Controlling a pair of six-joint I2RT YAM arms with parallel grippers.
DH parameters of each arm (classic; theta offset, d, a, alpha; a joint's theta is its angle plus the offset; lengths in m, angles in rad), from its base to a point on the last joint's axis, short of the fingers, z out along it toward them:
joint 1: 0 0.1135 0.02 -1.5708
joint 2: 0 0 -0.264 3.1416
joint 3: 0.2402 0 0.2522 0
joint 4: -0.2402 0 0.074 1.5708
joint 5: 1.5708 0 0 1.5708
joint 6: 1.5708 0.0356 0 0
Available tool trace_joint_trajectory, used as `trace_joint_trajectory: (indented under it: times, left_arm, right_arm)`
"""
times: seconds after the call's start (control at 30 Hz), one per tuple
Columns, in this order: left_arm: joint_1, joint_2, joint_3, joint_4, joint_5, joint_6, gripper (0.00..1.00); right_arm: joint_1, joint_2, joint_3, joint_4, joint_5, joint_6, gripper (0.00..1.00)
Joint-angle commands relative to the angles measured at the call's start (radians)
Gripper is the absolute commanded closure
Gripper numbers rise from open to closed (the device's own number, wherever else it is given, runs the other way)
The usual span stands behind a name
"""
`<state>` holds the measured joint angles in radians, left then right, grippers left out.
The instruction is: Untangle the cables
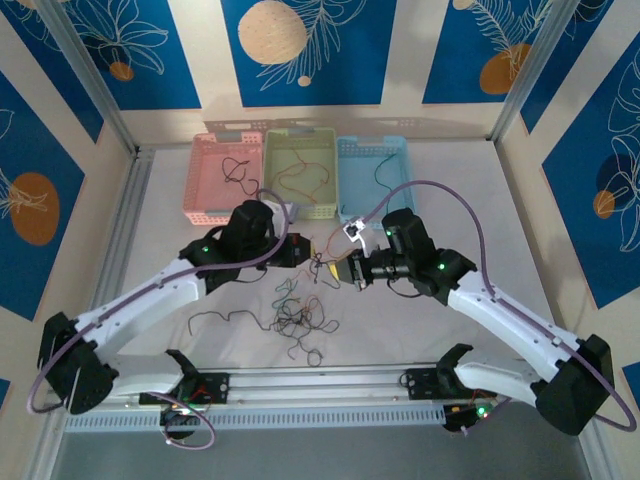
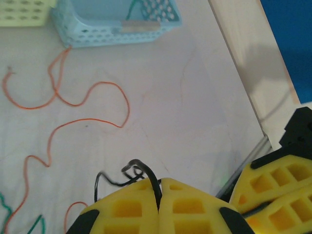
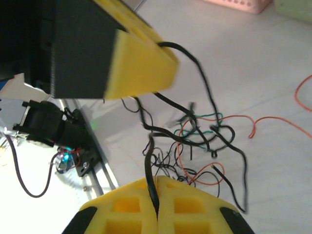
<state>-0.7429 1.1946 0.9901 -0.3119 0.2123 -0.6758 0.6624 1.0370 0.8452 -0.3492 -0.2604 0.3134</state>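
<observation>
**Both grippers clamped on black cable, tangle on table below them**

- Table (image 1: 180,210): white top, takes up the middle of the top view.
- 2 arms: left arm (image 1: 150,295) comes in from lower left, right arm (image 1: 510,320) from lower right. They meet at frame centre and hide the table between the baskets and the tangle.
- 2 thick purple hoses, one per arm. The right one (image 1: 440,188) arcs across the blue basket's right corner.
- 3 baskets in a row at upper centre: pink basket (image 1: 228,137), green basket (image 1: 300,131), blue basket (image 1: 372,141). Each holds one loose strand: dark in pink, orange in green, dark in blue.
- Left gripper (image 2: 159,183): clenched on a black cable (image 2: 156,185), which loops out just past the fingertips.
- Right gripper (image 3: 157,180): clenched on a black cable too. Can't tell whether it's the same strand. The left gripper's fingers block the upper left of the right wrist view.
- Cables (image 1: 300,315): knotted bunch on the table, lower centre of the top view, just below the grippers. Black, orange and green strands, count unreadable.
- 1 orange strand (image 2: 87,100) snakes over the table from the blue basket's corner.
</observation>
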Motion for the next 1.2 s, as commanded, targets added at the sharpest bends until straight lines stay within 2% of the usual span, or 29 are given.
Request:
trace_joint_trajectory:
  times: [0.0, 0.07, 0.17, 0.3, 0.47, 0.63, 0.8, 0.9, 1.0, 1.1, 1.17]
  left_arm:
    - [0.058, -0.104, -0.049, -0.117, -0.219, -0.013, 1.0]
    - [0.099, -0.161, -0.065, -0.154, -0.257, -0.027, 1.0]
    - [0.156, -0.244, -0.091, -0.169, -0.249, -0.037, 1.0]
    - [0.22, -0.332, -0.106, -0.217, -0.251, -0.041, 1.0]
    - [0.279, -0.414, -0.128, -0.239, -0.235, -0.048, 1.0]
    - [0.293, -0.401, -0.154, -0.167, -0.116, -0.034, 1.0]
    - [0.291, -0.321, -0.188, -0.004, 0.127, -0.019, 1.0]
    - [0.278, -0.283, -0.214, 0.088, 0.218, -0.018, 0.8]
    - [0.265, -0.272, -0.246, 0.162, 0.249, -0.008, 0.62]
    - [0.257, -0.254, -0.277, 0.247, 0.311, -0.02, 0.51]
    - [0.246, -0.239, -0.284, 0.271, 0.335, -0.017, 0.46]
  right_arm:
    - [-0.043, -0.076, -0.03, -0.037, 0.098, -0.006, 1.0]
    - [-0.081, -0.103, -0.042, -0.054, 0.161, 0.006, 1.0]
    - [-0.167, -0.129, -0.059, -0.065, 0.202, 0.047, 1.0]
    - [-0.296, -0.148, -0.093, -0.065, 0.146, 0.105, 1.0]
    - [-0.388, -0.175, -0.139, -0.038, 0.053, 0.142, 1.0]
    - [-0.375, -0.161, -0.153, 0.039, -0.076, 0.164, 1.0]
    - [-0.354, -0.136, -0.132, 0.056, -0.118, 0.215, 1.0]
    - [-0.341, -0.122, -0.105, 0.068, -0.146, 0.319, 1.0]
    - [-0.321, -0.108, -0.071, 0.073, -0.126, 0.436, 1.0]
    - [-0.314, -0.097, -0.035, 0.074, -0.113, 0.553, 1.0]
    - [-0.312, -0.084, -0.012, 0.109, -0.158, 0.598, 1.0]
